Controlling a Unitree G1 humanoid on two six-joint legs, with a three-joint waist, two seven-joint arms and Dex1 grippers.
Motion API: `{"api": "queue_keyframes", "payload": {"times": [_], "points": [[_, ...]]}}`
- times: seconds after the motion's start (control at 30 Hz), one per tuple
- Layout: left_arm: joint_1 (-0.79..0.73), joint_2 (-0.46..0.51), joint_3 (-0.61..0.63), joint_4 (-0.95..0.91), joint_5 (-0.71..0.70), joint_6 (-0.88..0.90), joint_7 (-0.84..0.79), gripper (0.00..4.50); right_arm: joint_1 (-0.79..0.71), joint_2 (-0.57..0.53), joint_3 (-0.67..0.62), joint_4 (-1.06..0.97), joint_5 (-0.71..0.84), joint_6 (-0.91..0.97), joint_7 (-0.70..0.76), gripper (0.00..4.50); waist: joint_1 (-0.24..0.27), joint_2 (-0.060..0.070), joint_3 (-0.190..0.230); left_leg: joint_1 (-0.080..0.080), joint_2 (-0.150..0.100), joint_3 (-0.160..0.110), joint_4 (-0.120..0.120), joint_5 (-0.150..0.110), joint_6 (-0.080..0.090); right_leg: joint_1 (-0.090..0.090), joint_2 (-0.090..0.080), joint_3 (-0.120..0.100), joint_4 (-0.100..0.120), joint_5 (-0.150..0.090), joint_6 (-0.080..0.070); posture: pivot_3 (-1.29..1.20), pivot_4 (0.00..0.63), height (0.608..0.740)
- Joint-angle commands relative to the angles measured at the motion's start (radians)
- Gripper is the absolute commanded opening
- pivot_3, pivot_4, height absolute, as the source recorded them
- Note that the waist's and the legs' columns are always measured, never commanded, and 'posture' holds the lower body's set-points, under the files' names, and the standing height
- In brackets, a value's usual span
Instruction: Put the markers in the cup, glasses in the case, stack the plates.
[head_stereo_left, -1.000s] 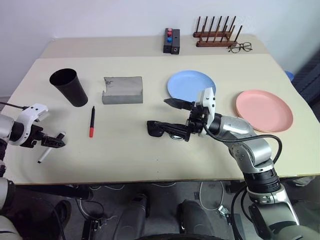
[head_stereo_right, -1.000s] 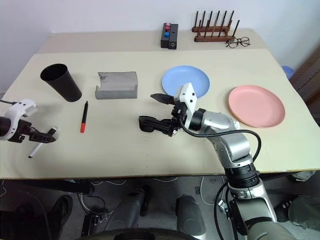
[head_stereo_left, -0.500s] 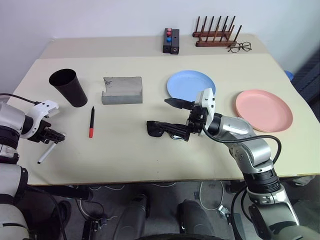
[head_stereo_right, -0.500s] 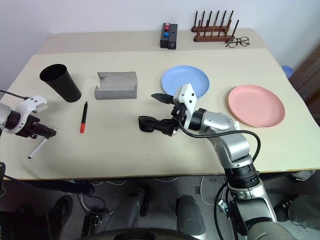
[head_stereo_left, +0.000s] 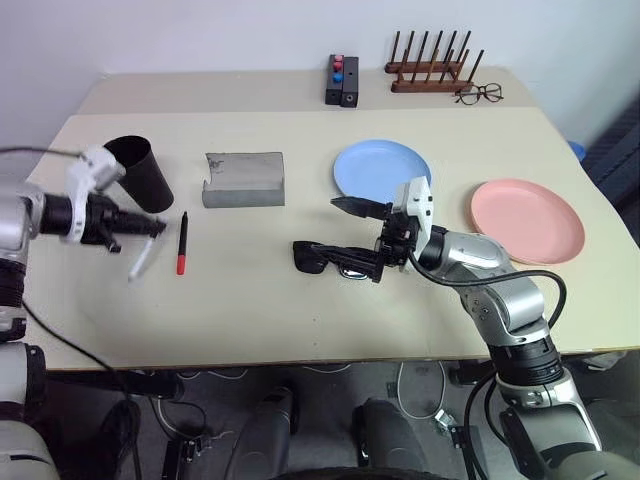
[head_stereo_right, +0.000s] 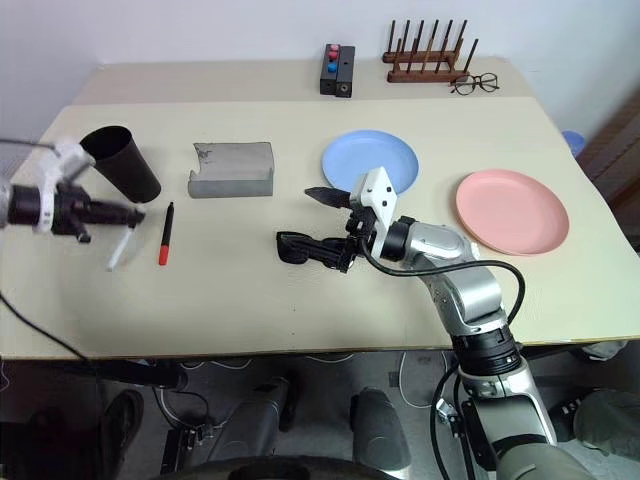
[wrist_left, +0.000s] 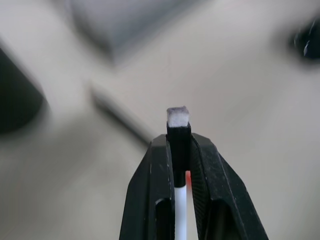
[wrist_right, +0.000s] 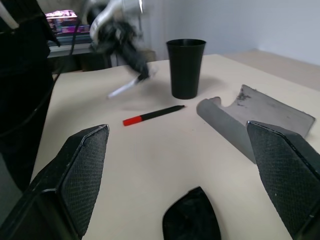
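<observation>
Left hand: clamped on a white-barrelled marker, above the bench, beside the cup; long axis toward seven o'clock. Right hand: wide, over the sunglasses.

Black cup, blue plate, pink plate.

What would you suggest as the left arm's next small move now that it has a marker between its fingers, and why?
Probably carry the white-bodied marker over the cup's open rim. The left gripper is shut on the marker and holds it clear of the table, the cup stands upright just behind it, and the other marker lies on the table.
</observation>
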Motion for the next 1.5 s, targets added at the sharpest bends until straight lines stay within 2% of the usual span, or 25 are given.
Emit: {"api": "queue_keyframes", "payload": {"times": [0.03,0.2,0.33,0.63,0.87,1.17,1.3,1.4,1.5], "points": [[-0.024,-0.052,0.136,0.006,-0.066,-0.139,0.15,0.03,-0.035,0.006,-0.03,0.004,0.012,-0.027,0.0,4.5,-0.002,0.0,0.0,0.0,0.0,0.0,0.0,0.0,0.0,0.001,0.0,0.0,0.0,0.0,0.0,0.0,0.15,0.737],[-0.095,-0.152,0.295,0.061,-0.178,-0.314,0.311,0.03,-0.059,0.042,-0.073,0.022,0.058,-0.019,-0.023,4.5,-0.001,-0.001,0.0,-0.001,0.0,0.001,0.001,0.0,0.0,0.002,0.002,0.0,0.001,0.0,0.0,0.0,0.15,0.737],[-0.171,-0.171,0.304,0.165,-0.172,-0.452,0.398,0.03,-0.056,0.045,-0.099,-0.011,0.112,-0.011,-0.002,4.5,0.0,-0.001,0.0,-0.001,-0.001,0.001,0.001,0.001,0.0,0.003,0.002,-0.001,0.001,0.0,0.001,0.0,0.15,0.737],[-0.296,-0.141,0.315,0.458,-0.139,-0.751,0.551,0.03,-0.049,0.058,-0.077,-0.002,0.06,-0.073,-0.037,4.5,-0.002,-0.001,0.0,-0.001,-0.001,0.001,0.002,0.001,0.0,0.003,0.003,-0.001,0.003,0.0,0.001,0.0,0.15,0.737],[-0.288,-0.155,0.315,0.587,-0.147,-0.82,0.578,0.03,-0.034,0.046,-0.069,-0.011,0.041,-0.075,-0.04,4.5,-0.003,-0.002,0.0,-0.001,-0.001,0.001,0.002,0.001,0.0,0.003,0.004,-0.001,0.004,0.0,0.001,0.0,0.15,0.737],[-0.177,-0.222,0.333,0.587,-0.202,-0.8,0.521,0.03,-0.032,0.039,-0.067,-0.019,0.035,-0.07,-0.041,4.5,-0.003,-0.002,0.0,0.0,0.0,0.001,0.003,0.001,-0.001,0.002,0.004,-0.001,0.005,0.0,0.001,0.0,0.15,0.737],[-0.154,-0.229,0.336,0.585,-0.204,-0.811,0.553,0.03,-0.029,0.037,-0.063,-0.016,0.027,-0.074,-0.041,4.5,-0.004,-0.002,0.0,-0.001,0.0,0.001,0.003,0.001,-0.001,0.002,0.004,0.0,0.006,0.0,0.001,0.0,0.15,0.737],[-0.153,-0.234,0.338,0.561,-0.22,-0.809,0.531,1.29,-0.023,0.037,-0.062,-0.021,0.025,-0.073,-0.04,4.5,-0.003,-0.002,0.0,-0.001,0.0,0.001,0.003,0.001,-0.001,0.002,0.004,0.0,0.006,0.0,0.001,0.0,0.15,0.737],[-0.171,-0.234,0.332,0.542,-0.227,-0.804,0.534,2.84,-0.023,0.04,-0.061,-0.019,0.022,-0.074,-0.04,4.5,-0.003,-0.002,0.0,-0.001,0.0,0.001,0.003,0.001,-0.001,0.002,0.004,0.0,0.006,0.0,0.001,0.0,0.15,0.737]]}}
